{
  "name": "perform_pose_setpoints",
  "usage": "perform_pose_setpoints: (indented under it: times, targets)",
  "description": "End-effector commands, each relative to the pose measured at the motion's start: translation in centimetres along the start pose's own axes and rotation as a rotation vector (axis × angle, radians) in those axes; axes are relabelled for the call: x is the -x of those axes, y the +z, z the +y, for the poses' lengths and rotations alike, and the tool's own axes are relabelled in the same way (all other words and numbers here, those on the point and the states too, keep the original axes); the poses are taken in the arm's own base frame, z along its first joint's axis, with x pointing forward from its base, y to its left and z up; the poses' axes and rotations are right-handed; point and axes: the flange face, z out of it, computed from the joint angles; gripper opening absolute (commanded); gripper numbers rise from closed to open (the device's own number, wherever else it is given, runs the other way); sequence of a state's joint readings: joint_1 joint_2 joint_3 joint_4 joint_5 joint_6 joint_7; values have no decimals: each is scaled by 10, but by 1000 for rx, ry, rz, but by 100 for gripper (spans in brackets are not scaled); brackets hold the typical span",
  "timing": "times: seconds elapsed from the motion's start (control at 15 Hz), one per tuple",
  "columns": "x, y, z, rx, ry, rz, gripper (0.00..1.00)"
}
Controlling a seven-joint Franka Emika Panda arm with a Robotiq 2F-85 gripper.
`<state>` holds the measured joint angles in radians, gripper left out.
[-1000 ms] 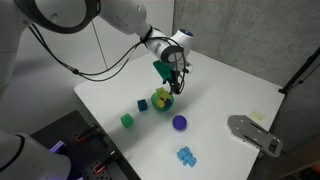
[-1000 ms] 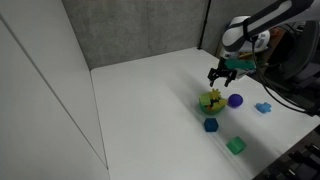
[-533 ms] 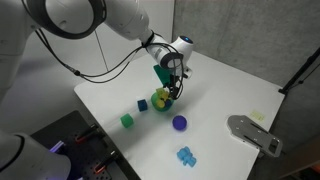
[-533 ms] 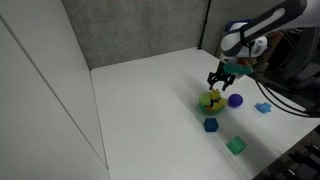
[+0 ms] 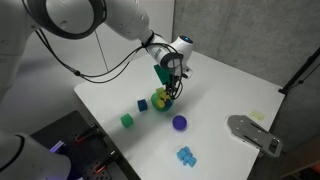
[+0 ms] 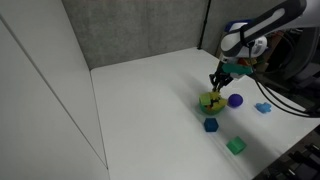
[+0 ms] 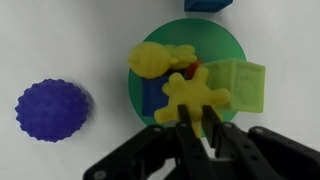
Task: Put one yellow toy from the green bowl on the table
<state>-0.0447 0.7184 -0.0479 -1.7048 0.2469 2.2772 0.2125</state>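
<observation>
The green bowl (image 7: 232, 45) (image 5: 163, 102) (image 6: 211, 100) stands on the white table (image 5: 230, 90) (image 6: 150, 100). Inside it, the wrist view shows two yellow toys: a splayed one (image 7: 196, 92) at the near side and a lumpy one (image 7: 160, 58) behind it. A pale green block (image 7: 241, 86) and a blue piece (image 7: 153, 95) lie in the bowl too. My gripper (image 7: 198, 120) (image 5: 170, 90) (image 6: 217, 86) reaches down into the bowl. Its thin fingers (image 7: 185, 118) are shut on a limb of the splayed yellow toy.
A purple round toy (image 7: 52, 108) (image 5: 179, 122) (image 6: 235, 100) sits beside the bowl. Also on the table are a blue cube (image 5: 142, 104) (image 6: 211, 125), a green cube (image 5: 127, 120) (image 6: 236, 146), light blue pieces (image 5: 185, 155) (image 6: 263, 107) and a grey device (image 5: 255, 133).
The gripper has sunk a little into the bowl and its jaws have closed from wide open onto the splayed yellow toy.
</observation>
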Motion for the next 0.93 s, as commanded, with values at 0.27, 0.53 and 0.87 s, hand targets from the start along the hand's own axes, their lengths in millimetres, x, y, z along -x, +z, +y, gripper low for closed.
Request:
perform_pose_setpoints:
  times: [0.27,0.53,0.87]
  targets:
    - [32,-52,-18,-36,-30,29,5]
    - [70,-62,-35,-30,-99,-3,5]
    - [112,-38,-45,23,-165,-40,5]
